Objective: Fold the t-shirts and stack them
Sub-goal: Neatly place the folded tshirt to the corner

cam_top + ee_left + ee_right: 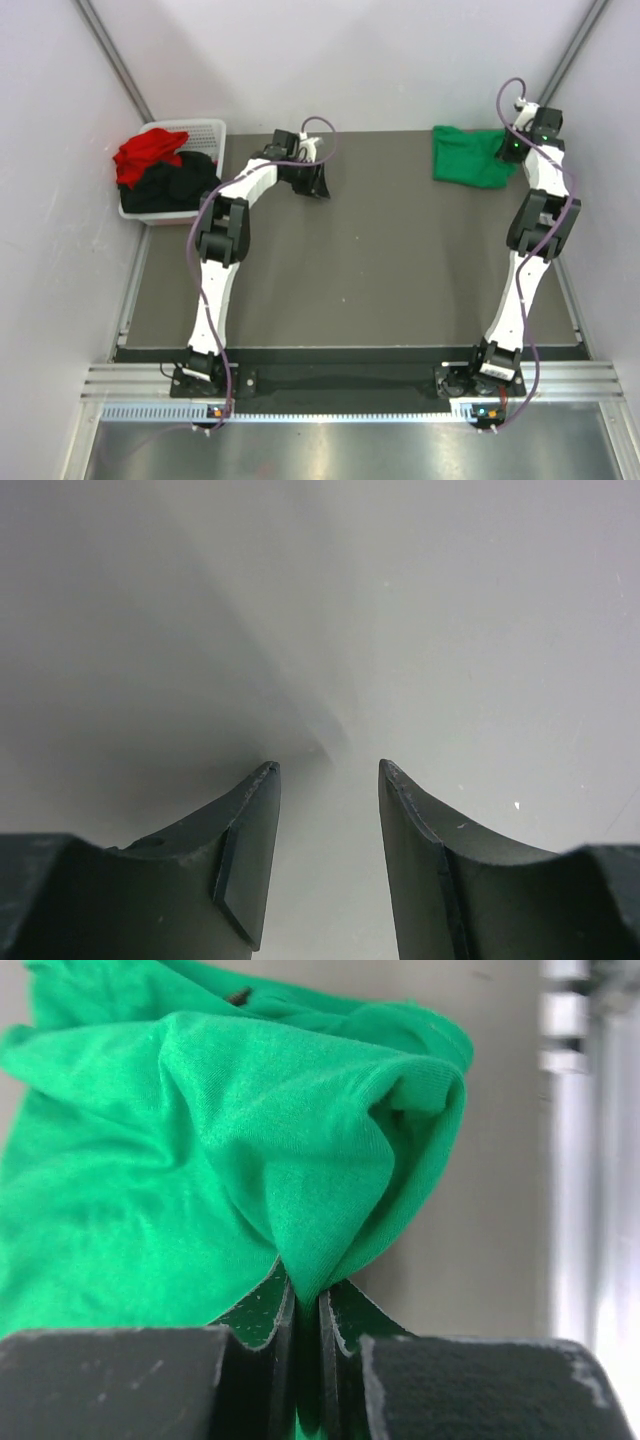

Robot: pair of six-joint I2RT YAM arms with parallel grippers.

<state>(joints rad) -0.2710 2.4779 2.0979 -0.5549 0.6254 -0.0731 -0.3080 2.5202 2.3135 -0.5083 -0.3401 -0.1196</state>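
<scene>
The bright green t-shirt (468,155) lies folded at the far right of the grey table. My right gripper (512,148) is at its right edge, shut on a pinched fold of the green cloth (300,1160). The red t-shirt (148,152) and the black t-shirt (175,188) lie crumpled in the white basket (205,130) at the far left. My left gripper (318,183) is open and empty over the far middle of the table; its wrist view shows only its two dark fingers (250,850) against a pale blank surface.
The grey table mat (350,270) is bounded by pale walls on the left, right and back. A metal rail (590,1160) runs just right of the green cloth. Both arm bases stand at the near edge.
</scene>
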